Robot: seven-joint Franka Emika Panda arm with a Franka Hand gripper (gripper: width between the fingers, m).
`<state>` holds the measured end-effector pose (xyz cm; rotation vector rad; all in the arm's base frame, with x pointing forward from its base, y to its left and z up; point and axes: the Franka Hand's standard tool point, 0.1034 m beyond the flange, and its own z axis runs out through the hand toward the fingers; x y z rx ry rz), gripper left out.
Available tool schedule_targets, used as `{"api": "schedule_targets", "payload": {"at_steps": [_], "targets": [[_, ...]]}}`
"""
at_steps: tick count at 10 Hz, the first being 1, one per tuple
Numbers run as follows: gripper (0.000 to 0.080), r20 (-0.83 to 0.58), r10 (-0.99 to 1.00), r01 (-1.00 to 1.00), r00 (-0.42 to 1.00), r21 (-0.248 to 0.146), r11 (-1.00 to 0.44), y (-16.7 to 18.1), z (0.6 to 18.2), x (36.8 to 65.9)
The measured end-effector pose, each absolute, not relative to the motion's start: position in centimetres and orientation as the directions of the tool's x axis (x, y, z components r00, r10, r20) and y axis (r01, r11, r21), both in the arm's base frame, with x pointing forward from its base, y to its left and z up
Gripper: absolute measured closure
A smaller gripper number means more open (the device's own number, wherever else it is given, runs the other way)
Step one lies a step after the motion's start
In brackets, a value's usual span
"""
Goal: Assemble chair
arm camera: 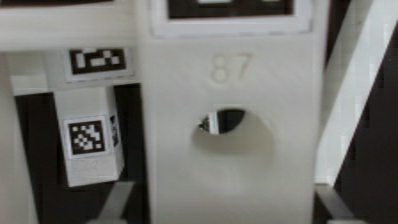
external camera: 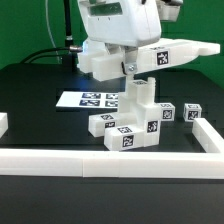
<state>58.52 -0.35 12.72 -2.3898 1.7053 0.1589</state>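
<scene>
since the border rail point(external camera: 100, 160) closes the lower edge of the frame and turns up along the right, room is tight on those sides. just behind it, at centre frame, the part-built chair point(external camera: 135, 122) stands on the bench point(external camera: 35, 105). small tagged cubes lie near its right and the marker board point(external camera: 92, 99) lies behind to its left. straight above and apart from it, the claw point(external camera: 131, 68) is clenched on a tagged slab point(external camera: 165, 55), whose long axis runs roughly level toward the upper right. the wrist view shows a round hole point(arm camera: 228, 122) in the slab. the next move is probably a descent; open air lies above and left.
</scene>
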Motion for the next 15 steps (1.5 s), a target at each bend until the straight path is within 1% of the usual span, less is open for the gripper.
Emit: {"api": "schedule_targets", "payload": {"at_steps": [1, 3, 4, 5, 7, 9, 13, 14, 15], "targets": [[0.0515, -0.191, -0.923, -0.942, 0.333, -0.110, -0.317, 0.0, 12.7, 58.7], [0.0515, -0.180, -0.924, -0.940, 0.337, -0.115, -0.321, 0.2, 12.7, 58.9], [0.0515, -0.120, -0.933, -0.936, 0.340, -0.139, -0.323, 0.6, 12.9, 59.5], [0.0515, -0.102, -0.930, -0.929, 0.354, -0.150, -0.337, 1.2, 12.9, 59.5], [0.0515, -0.106, -0.928, -0.928, 0.358, -0.152, -0.341, 0.7, 12.8, 59.3], [0.0515, -0.113, -0.929, -0.931, 0.352, -0.148, -0.334, 0.4, 12.6, 58.8], [0.0515, -0.119, -0.929, -0.932, 0.350, -0.139, -0.334, 0.4, 12.3, 58.5], [0.0515, -0.147, -0.930, -0.940, 0.338, -0.110, -0.324, 0.3, 12.4, 57.8], [0.0515, -0.165, -0.932, -0.946, 0.321, -0.092, -0.310, 0.1, 12.6, 57.4]]}}
